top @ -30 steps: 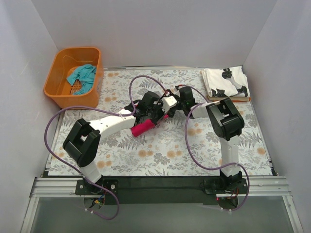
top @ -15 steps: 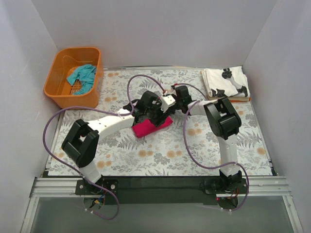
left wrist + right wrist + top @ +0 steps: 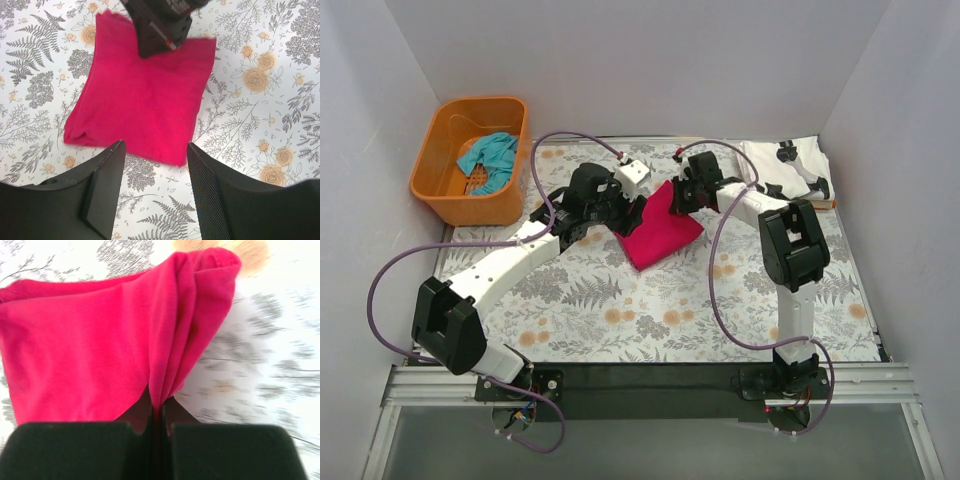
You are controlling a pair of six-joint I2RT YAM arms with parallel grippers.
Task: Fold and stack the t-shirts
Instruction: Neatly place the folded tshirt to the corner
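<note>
Pinched shut in the right jaws: a bunched edge of the folded magenta-red t-shirt, otherwise flat on the floral counter. Spread wide and empty, the left jaws, with that shirt just ahead and below. Right of the right jaws, 1 folded white t-shirt. Well left of the left jaws, 1 teal t-shirt in an orange basket.

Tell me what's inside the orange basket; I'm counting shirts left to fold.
A crumpled teal t-shirt lies in the orange basket; anything beneath the cloth is hidden.
</note>
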